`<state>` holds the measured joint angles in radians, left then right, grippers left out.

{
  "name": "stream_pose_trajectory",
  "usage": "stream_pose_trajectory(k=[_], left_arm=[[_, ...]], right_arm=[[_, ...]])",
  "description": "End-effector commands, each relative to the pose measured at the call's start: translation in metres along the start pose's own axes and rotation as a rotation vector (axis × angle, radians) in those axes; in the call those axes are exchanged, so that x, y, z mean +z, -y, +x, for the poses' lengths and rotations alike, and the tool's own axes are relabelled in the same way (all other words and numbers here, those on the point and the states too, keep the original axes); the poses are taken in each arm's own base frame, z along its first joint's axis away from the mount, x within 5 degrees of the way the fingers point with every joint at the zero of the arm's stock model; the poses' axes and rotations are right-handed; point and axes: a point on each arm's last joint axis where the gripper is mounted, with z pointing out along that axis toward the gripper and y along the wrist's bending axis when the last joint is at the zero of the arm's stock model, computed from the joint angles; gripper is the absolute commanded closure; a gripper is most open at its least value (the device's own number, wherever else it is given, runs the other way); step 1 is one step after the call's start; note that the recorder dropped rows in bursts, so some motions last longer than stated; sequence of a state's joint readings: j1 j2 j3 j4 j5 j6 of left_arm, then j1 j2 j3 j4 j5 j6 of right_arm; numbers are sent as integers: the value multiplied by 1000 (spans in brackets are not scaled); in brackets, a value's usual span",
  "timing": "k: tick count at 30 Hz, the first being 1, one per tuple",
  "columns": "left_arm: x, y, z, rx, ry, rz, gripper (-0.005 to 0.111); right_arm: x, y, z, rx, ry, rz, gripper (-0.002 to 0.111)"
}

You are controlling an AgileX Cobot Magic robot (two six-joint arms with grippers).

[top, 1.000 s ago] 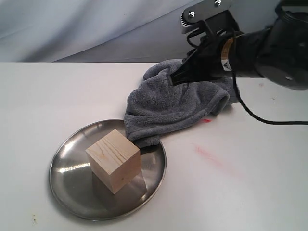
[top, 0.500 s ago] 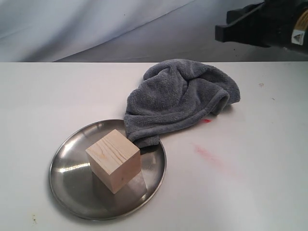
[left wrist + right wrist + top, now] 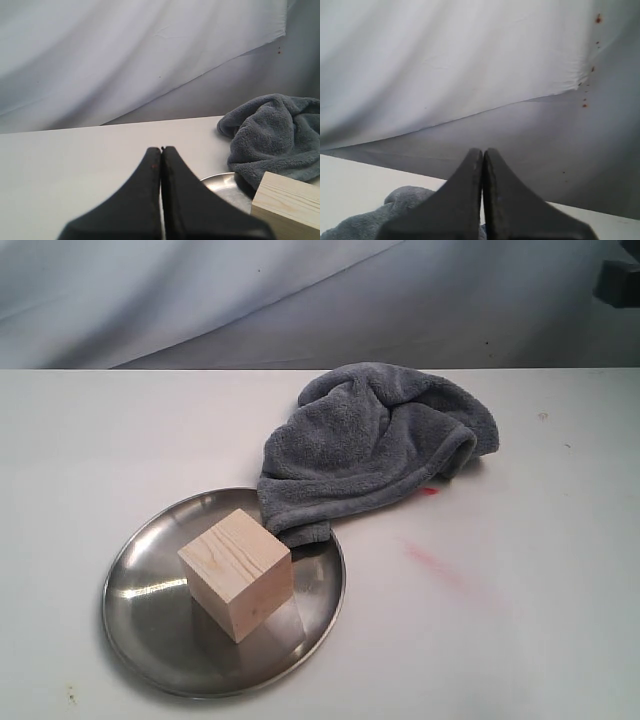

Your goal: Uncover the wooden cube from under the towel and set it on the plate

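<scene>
The pale wooden cube (image 3: 237, 573) stands uncovered on the round steel plate (image 3: 150, 640) at the front left of the white table. The grey-blue towel (image 3: 375, 440) lies crumpled behind it, one corner drooping over the plate's far rim. In the left wrist view my left gripper (image 3: 161, 148) is shut and empty, with the cube (image 3: 287, 202), the plate (image 3: 225, 185) and the towel (image 3: 275, 135) just beyond it. My right gripper (image 3: 483, 150) is shut and empty, raised above the towel (image 3: 395, 207). Only a dark scrap of the right arm (image 3: 620, 280) shows at the exterior view's top right edge.
A white cloth backdrop (image 3: 300, 300) hangs behind the table. A faint red smear (image 3: 440, 565) marks the tabletop right of the plate.
The right arm has pulled away from the towel, up and to the right, almost out of the exterior view. Its jaws have shut. Cube, plate and towel have not moved.
</scene>
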<state>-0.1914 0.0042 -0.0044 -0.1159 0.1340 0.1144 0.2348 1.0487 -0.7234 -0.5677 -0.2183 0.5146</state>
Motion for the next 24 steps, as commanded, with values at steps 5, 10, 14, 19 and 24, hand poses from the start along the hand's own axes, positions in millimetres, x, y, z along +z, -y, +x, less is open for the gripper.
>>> stream_pose_trajectory(k=[5,10,14,19,24], left_arm=[[0,0,1,-4,-1,7,107],[0,0,1,-4,-1,7,107],[0,0,1,-4,-1,7,107],[0,0,1,-4,-1,7,107],[0,0,1,-4,-1,7,107]], right_arm=[[-73,12,7,-117,142,132,108],[-99,7,16,-172,174,157,108],[-111,7,22,-164,141,198,108],[-124,3,26,-189,178,200,108],[-139,0,34,-231,198,224,108]])
